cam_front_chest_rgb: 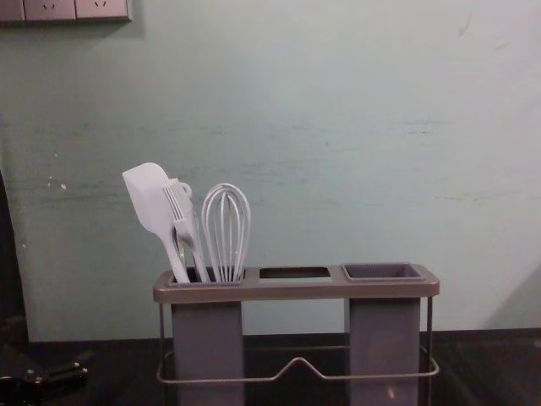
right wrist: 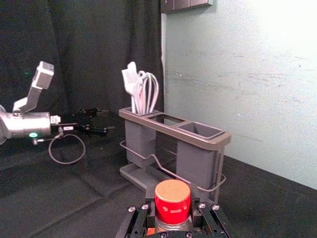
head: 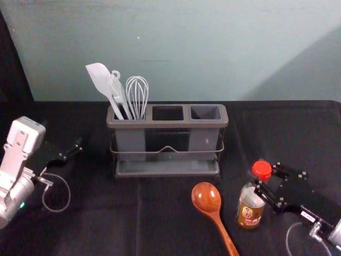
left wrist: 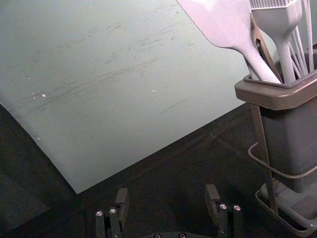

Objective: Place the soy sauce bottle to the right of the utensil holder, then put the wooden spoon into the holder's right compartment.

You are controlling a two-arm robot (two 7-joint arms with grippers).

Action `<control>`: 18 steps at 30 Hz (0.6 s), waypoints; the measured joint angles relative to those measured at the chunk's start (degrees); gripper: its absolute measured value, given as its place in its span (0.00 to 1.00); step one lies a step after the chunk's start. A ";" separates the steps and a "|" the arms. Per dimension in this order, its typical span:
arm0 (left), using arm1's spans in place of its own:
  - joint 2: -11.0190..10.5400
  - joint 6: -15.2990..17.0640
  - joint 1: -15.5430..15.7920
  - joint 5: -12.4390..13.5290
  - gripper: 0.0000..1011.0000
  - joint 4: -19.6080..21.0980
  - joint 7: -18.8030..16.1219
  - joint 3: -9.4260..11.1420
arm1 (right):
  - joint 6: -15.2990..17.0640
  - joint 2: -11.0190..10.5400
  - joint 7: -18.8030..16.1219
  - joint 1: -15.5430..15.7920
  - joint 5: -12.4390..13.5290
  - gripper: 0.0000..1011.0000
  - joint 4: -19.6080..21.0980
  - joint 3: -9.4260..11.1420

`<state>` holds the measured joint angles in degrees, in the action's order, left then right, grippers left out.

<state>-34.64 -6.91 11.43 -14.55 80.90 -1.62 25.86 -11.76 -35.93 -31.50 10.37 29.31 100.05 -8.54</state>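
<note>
Right gripper (head: 262, 181), low on the right of the head view, is closed around the neck of the soy sauce bottle (head: 249, 210), just under its red cap (head: 261, 169); whether the base bears on the desk I cannot tell. What counts now is depth: the bottle stands nearly upright, a little right of the utensil holder (head: 184, 125) but nearer the robot, so the carry should run forward and slightly right, its long axis kept vertical, clear of the holder's end. Left gripper (head: 74, 149) waits at the left, its fingers spread with nothing between them. Wooden spoon (head: 206, 197) lies flat just left of the bottle, bowl toward the holder and handle running back toward the robot; the right arm is nearer to it too, and it would need to be stood on end to enter the vacant right compartment (head: 204, 140). Its wood is glossy, reddish and streaked with grain, the bowl a smooth oval. The bottle is see-through, round-bodied and labelled, likely slick under the fingers. Grey straight-walled cups hang in a brownish rim above a thin bent wire; a pale, smooth spatula (head: 101, 80) and a looped whisk (head: 137, 96) fill the left one. Soft black cloth (head: 160, 213) covers the desk.
</note>
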 joint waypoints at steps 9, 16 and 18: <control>0.00 0.00 0.00 0.00 1.00 0.00 0.00 0.00 | 1.71 0.11 -0.79 -4.59 0.99 0.38 -3.53 -0.09; 0.00 0.00 0.00 0.00 1.00 0.00 0.00 0.00 | 2.12 1.90 -1.26 -9.85 1.35 0.38 -8.33 -1.73; 0.00 0.00 0.00 0.00 1.00 0.00 0.00 0.00 | 2.02 2.50 -1.25 -11.06 1.26 0.38 -9.52 -2.25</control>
<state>-34.64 -6.91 11.43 -14.55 80.90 -1.62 25.86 -9.74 -33.43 -32.75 -0.69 30.57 90.52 -10.79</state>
